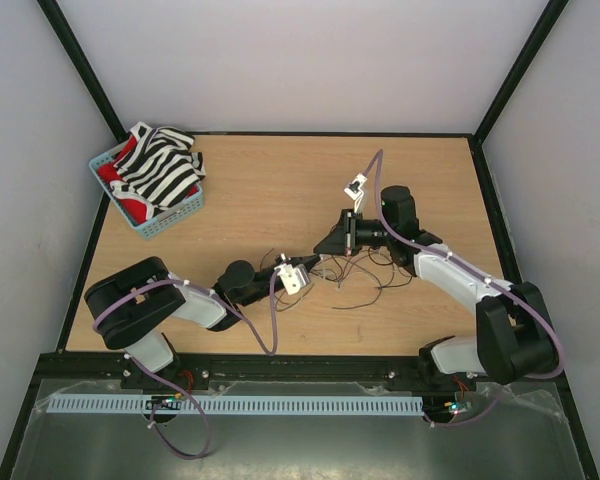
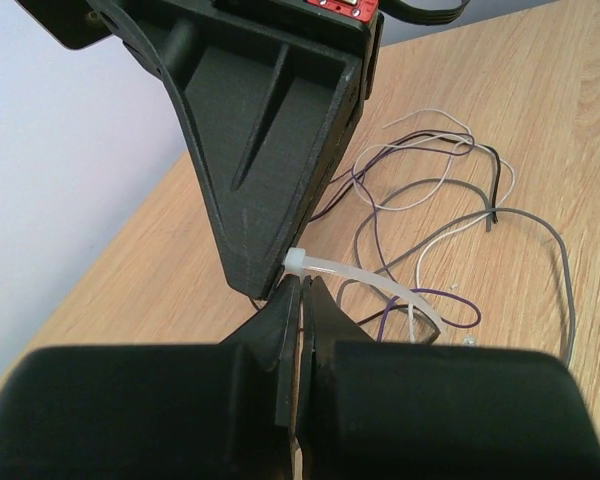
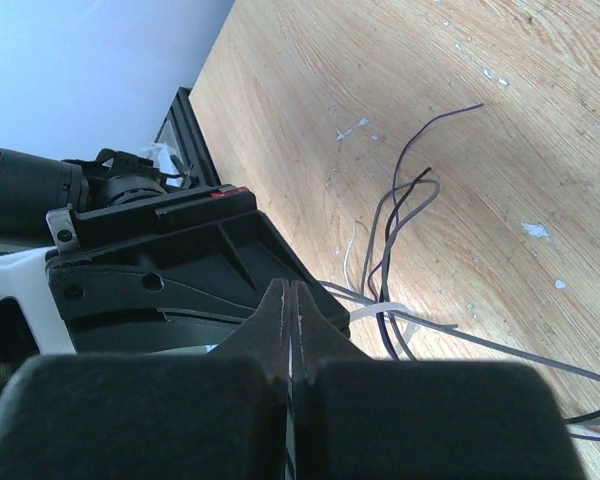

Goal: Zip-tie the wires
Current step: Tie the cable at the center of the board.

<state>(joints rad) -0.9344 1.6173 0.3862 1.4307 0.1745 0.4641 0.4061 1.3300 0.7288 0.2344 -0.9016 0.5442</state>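
The left end effector (image 1: 310, 264), black with two fingers, reaches out from the near edge of the light wood-grain worktop (image 1: 280, 180) with its fingers pressed flat together. Whether anything thin is caught between them cannot be told. Tip to tip against it from the far right comes the right end effector (image 1: 322, 249), also black, its fingers likewise together. In the left wrist view the square head of a pale translucent plastic zip tie (image 2: 360, 280) sits right at the right end effector's tip, but whether it is actually pinched there cannot be told. The strap curves away to the right of both tips and then drops behind the right finger. The wires (image 1: 365, 275), a loose tangle of thin curling strands in dark brown, purple, grey and off-white, lie on the worktop just beyond and to the right of the meeting fingertips, some passing under the strap. Each end effector has a small red plate near its wrist whose marks are too small to read. Well away to the far left of the left end effector stands a light blue plastic mesh basket (image 1: 175, 222) holding a black-and-white striped cloth (image 1: 160, 170) and a red cloth (image 1: 130, 205).
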